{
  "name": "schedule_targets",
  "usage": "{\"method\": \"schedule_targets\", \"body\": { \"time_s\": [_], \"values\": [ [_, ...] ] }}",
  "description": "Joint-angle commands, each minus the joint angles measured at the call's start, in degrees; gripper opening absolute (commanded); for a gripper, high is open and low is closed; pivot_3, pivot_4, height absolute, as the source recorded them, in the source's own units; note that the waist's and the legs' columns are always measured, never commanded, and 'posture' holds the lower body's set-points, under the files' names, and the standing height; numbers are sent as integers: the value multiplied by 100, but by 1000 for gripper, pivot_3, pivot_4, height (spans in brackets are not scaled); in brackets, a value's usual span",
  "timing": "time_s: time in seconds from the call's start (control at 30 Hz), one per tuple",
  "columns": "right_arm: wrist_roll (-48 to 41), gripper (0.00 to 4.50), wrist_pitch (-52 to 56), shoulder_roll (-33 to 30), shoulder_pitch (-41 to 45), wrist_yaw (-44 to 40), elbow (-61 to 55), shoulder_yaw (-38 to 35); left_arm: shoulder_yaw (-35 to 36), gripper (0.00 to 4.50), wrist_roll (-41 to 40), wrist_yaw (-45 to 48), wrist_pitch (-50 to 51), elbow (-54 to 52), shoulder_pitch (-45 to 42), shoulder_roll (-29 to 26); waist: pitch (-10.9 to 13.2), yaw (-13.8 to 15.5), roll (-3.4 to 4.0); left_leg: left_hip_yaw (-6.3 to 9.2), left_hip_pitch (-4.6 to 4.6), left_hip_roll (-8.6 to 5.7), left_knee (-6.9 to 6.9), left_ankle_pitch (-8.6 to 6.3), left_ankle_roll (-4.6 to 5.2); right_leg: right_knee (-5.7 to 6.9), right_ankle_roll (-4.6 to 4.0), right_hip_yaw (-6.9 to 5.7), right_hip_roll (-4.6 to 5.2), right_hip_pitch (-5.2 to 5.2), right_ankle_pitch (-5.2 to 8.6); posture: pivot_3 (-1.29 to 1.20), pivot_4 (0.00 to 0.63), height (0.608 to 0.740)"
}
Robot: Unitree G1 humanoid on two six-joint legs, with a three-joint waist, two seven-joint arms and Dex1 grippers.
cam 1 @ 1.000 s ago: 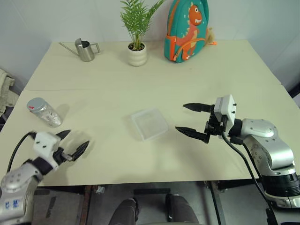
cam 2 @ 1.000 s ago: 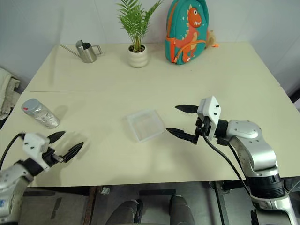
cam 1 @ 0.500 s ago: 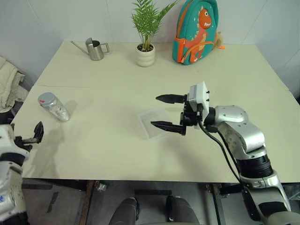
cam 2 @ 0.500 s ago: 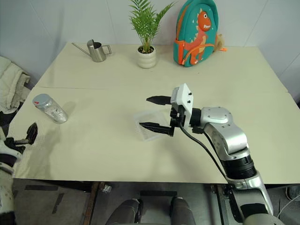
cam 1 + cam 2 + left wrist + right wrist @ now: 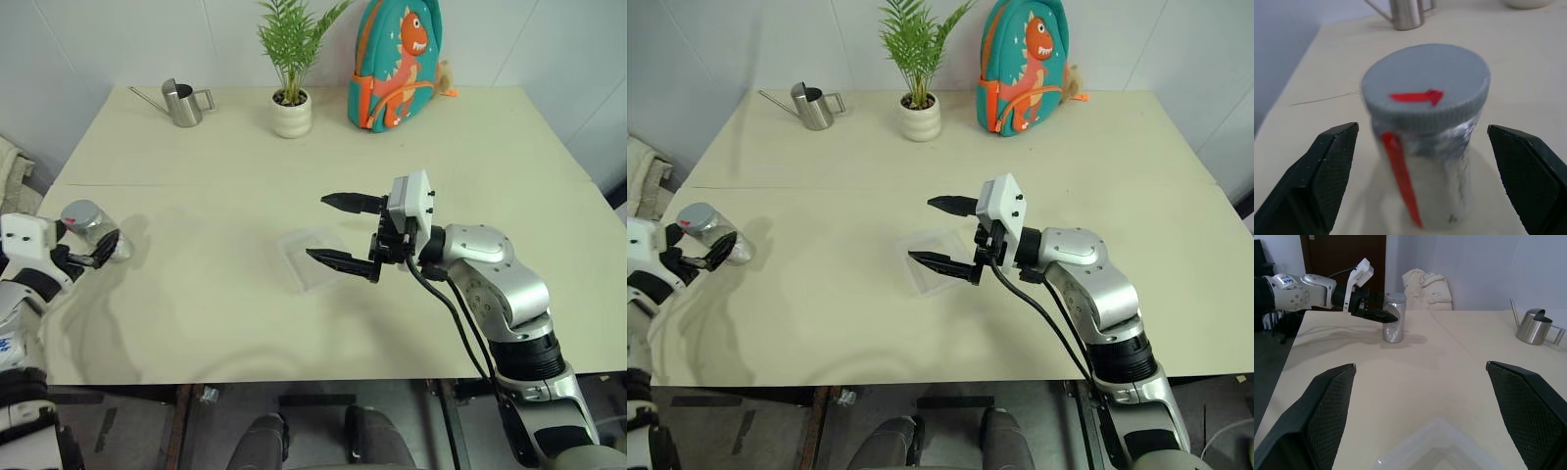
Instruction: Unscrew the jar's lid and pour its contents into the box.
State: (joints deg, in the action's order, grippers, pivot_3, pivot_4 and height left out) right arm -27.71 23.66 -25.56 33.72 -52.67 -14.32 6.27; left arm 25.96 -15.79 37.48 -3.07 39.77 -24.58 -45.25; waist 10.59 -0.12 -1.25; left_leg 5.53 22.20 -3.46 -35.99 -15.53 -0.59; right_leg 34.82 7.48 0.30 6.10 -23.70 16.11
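Left eye view, cream table point(image 5: 294, 157) by white wall, both hands spread, left hand point(image 5: 90, 250) at jar point(image 5: 86, 220), right hand point(image 5: 343, 230) above box point(image 5: 309, 262).

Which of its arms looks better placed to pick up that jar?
Left, probably: the left gripper is open with the jar between its fingers. The right gripper hovers above the box.
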Motion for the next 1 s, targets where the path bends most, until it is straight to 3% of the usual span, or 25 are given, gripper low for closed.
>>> {"method": "schedule_targets", "body": {
  "time_s": [0.03,0.27,0.37,0.53,0.57,0.63,0.77,1.0],
  "values": [
    [-101,4500,50,-44,-47,109,-366,-137,-250,4490,203,301,-426,801,-557,-175,0,3,0,0,0,0,-3,0,0,2,0,0,-1,0,0,0,150,740],
    [-126,4500,198,-173,-208,288,-610,-244,-595,4490,503,378,-968,2078,-1437,-263,-1,-11,-2,-2,0,3,-4,0,1,24,1,2,-9,-1,-1,0,150,740],
    [-149,4500,233,-207,-298,356,-703,-260,-620,3886,502,444,-1056,2291,-1532,-249,-1,-12,-2,-6,1,6,-3,-1,-1,25,1,2,-12,-3,0,0,150,740],
    [-163,4500,283,-219,-436,449,-807,-280,-577,2262,426,524,-1170,2352,-1415,-182,-1,-1,-2,-11,4,7,-5,-3,3,23,1,1,-11,-4,-1,0,150,740],
    [-156,4500,279,-217,-454,455,-810,-278,-533,2040,375,527,-1190,2295,-1386,-171,-1,-1,-2,-11,3,8,-5,-3,3,24,1,2,-11,-4,0,0,150,740],
    [-117,4500,246,-223,-485,442,-791,-251,-410,2039,209,578,-1182,2053,-1344,-146,-2,-7,-3,-11,3,8,-6,-4,4,24,1,2,-11,-3,-1,0,150,740],
    [-65,4500,194,-237,-521,412,-755,-217,-270,2039,-154,647,-860,1008,-1159,-8,-1,-2,-3,-10,4,12,-7,-5,6,26,1,2,-11,-3,-1,0,150,740],
    [-240,4500,477,-116,-191,485,-742,-163,-791,2039,-1642,1033,1902,-3533,-6,205,-1,-11,-2,-8,9,12,-8,-5,4,20,1,10,19,-2,-1,0,150,740]
  ]
}}
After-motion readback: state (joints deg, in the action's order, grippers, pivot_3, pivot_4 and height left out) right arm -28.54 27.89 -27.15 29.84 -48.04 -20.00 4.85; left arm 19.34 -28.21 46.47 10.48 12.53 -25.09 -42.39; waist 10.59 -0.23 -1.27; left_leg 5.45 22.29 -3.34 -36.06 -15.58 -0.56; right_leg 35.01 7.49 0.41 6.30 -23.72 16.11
